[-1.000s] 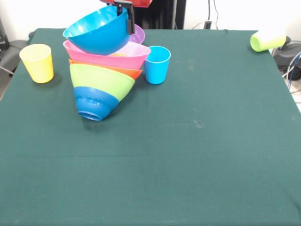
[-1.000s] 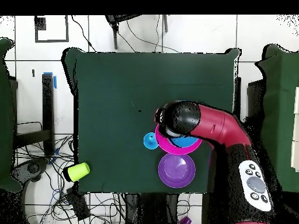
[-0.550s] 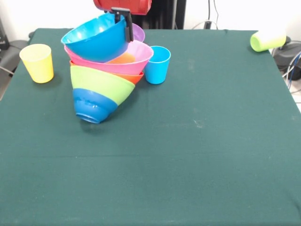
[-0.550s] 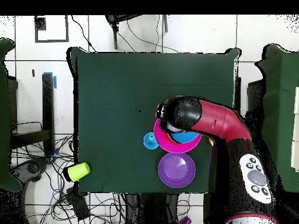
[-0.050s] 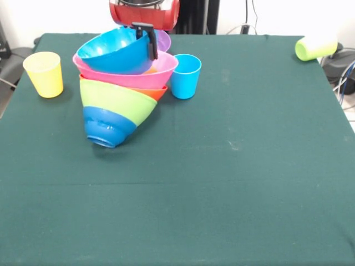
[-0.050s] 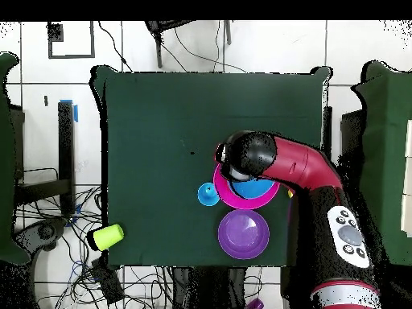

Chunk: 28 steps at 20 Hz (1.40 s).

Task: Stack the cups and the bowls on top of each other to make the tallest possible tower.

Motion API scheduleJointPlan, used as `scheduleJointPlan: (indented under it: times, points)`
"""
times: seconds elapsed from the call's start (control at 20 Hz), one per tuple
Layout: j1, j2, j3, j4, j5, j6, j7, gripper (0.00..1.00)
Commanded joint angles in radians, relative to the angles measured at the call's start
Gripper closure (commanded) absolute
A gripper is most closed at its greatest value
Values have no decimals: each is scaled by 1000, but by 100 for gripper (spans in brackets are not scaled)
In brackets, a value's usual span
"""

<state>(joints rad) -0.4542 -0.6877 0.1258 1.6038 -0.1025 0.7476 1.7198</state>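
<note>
Tool clenched on the rim of the light blue bowl, which sits tilted in the pink bowl atop the tower, at the bench's far left in the front view. The tower leans, its dark blue base bowl tipped. Risk: release on the tilt may let the bowl slide off, or downward pressure may topple the stack onto the adjacent light blue cup. Yellow cup stands clear; green cup lies far off

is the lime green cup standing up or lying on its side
On its side. The lime green cup lies at the table's corner, mouth facing sideways.
</note>
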Motion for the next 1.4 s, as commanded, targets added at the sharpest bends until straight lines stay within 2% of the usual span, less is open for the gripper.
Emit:
scheduleJointPlan:
  times: [0.05,0.45,0.5,0.65,1.05,1.4]
  points:
    - [-6,55,86,-74,-70,-103,-43,100]
    - [-34,52,109,-38,-76,-159,-69,100]
    - [-40,51,115,-32,-74,-170,-72,0]
    - [-28,52,100,-54,-73,-132,-63,0]
    - [-29,64,99,-52,-76,-133,-58,0]
    - [-33,43,106,-79,-57,-49,-80,0]
